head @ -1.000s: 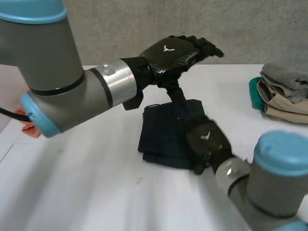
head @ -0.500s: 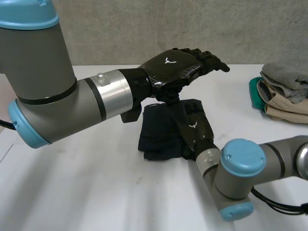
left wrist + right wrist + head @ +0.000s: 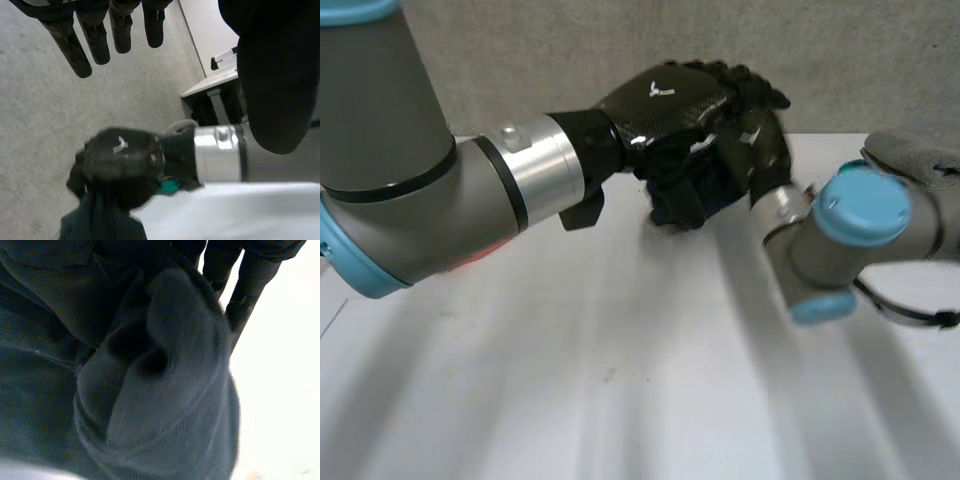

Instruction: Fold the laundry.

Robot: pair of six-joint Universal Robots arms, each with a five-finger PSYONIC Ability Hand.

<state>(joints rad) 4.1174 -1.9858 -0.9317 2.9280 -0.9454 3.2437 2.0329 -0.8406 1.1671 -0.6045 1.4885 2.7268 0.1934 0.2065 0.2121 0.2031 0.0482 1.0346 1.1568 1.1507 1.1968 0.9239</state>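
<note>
While the dark cloth [image 3: 165,390] sits bunched in the right hand [image 3: 120,160], fingers curled round it, it's up off the table [image 3: 620,380], far side, just beside the left hand [image 3: 675,95]. Left hand: fingers straight, holding nothing. My read on progress: compact bundle, not a clean flat fold; setting down and squaring off remain. Cloth hangs from the fist, long axis roughly vertical, free end pointing at the table.
</note>
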